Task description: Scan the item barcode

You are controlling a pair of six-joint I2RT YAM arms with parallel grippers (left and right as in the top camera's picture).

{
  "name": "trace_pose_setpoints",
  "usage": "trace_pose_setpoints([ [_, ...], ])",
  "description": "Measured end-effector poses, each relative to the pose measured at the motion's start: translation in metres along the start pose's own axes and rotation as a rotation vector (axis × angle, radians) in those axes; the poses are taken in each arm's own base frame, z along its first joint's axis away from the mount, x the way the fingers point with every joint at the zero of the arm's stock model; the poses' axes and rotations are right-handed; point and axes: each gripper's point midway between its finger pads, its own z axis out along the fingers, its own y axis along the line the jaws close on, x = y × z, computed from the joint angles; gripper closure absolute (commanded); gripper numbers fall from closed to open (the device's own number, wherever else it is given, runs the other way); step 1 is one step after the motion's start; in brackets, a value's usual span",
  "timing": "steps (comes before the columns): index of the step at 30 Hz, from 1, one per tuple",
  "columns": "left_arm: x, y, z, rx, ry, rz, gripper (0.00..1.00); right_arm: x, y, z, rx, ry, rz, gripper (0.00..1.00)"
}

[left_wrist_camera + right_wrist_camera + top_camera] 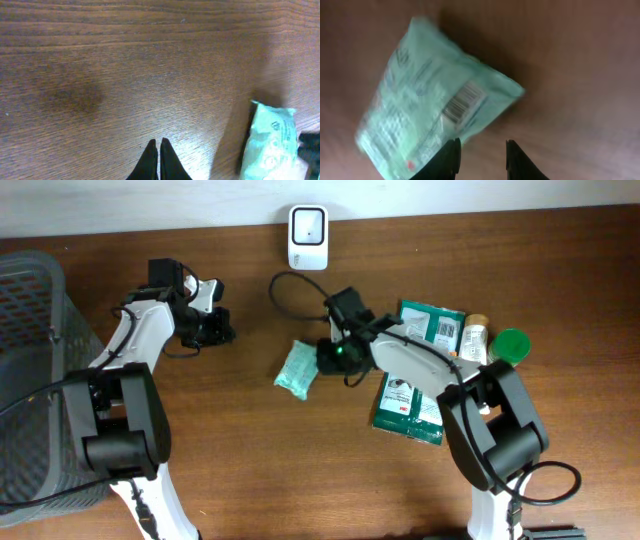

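Brown wood of the table point(250, 460) lies bare ahead of the left gripper point(160, 161) and on both sides of its tips, so there is free room there. To the right of these tips, well apart, lies the light green pouch point(270, 142). On the side of the left arm, at the table edge, stands a dark mesh basket point(30, 360).

Around the right gripper point(481, 157) the wood is free ahead and to the right. The pouch lies ahead and to the left of its jaws, with the barcode point(465, 102) turned up to the wrist camera. A white scanner point(307, 237) stands near the far edge of the table, well apart from both grippers, and a black cable point(285, 290) curves between it and the right arm. Behind the right gripper, beside and partly under its arm, lie two green packets point(432, 323), a small jar point(474, 340) and a bottle with a green cap point(512, 345).

The left jaws are pressed together and hold nothing. The right jaws stand a little apart with only wood between them; the left finger point(451, 157) overlaps the near edge of the pouch, and I cannot tell if it touches
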Motion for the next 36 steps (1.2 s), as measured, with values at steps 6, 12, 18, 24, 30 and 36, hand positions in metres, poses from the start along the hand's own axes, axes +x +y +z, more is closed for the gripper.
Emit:
trace_pose_setpoints([
  [6,0.001,0.0,0.0,0.0,0.004,-0.002,0.98,-0.039,0.036,-0.004,-0.141,-0.166,-0.122,0.67],
  [12,0.002,0.028,-0.004,-0.134,0.005,-0.023,1.0,-0.022,0.085,-0.001,-0.262,-0.132,-0.034,0.66],
  [18,0.004,0.088,-0.026,-0.339,-0.015,-0.139,0.86,0.021,0.107,0.017,-0.165,-0.071,-0.013,0.66],
  [24,0.005,0.089,-0.026,-0.351,-0.012,-0.141,0.85,0.074,0.056,0.014,0.006,0.179,0.016,0.61],
  [30,0.006,0.089,-0.026,-0.352,-0.009,-0.142,0.8,0.041,0.035,-0.028,0.018,0.192,0.007,0.53],
  [36,0.007,0.085,-0.024,-0.35,0.0,-0.139,0.54,-0.003,-0.016,-0.064,-0.084,0.149,0.133,0.36],
])
